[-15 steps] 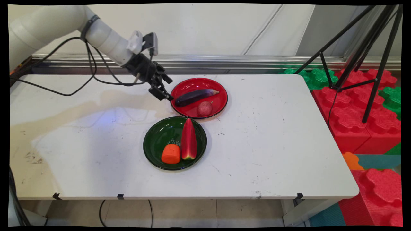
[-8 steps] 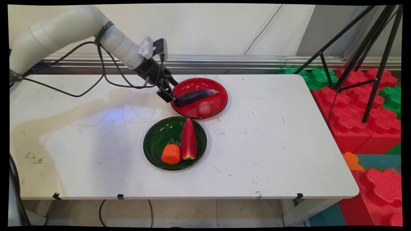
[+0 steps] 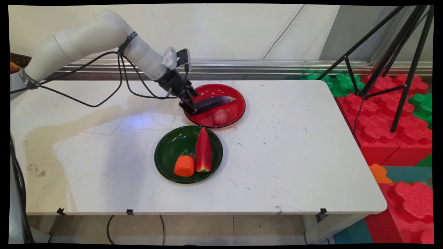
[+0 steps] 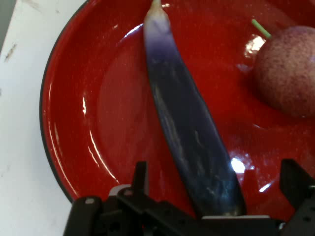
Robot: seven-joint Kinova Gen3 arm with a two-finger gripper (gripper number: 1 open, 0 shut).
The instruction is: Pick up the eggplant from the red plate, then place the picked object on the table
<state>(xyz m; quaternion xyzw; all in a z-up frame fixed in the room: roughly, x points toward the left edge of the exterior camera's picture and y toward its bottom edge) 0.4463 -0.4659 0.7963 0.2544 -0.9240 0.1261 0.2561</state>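
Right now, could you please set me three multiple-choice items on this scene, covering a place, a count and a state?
1. Where does the aubergine lie?
A. on the red plate
B. on the green plate
C. on the bare table

2. How many things lie on the green plate?
A. one
B. two
C. three

3. How do the gripper's jaws stand?
A. shut on the round fruit
B. open, either side of the aubergine's thick end
C. open above the green plate

Key: 1 A, it rests beside the round fruit; 2 B, the orange piece and the watermelon slice; 3 B, the hand view shows a finger each side.

The hand [image 3: 191, 105] hides the eggplant's [image 3: 215, 102] thick end.
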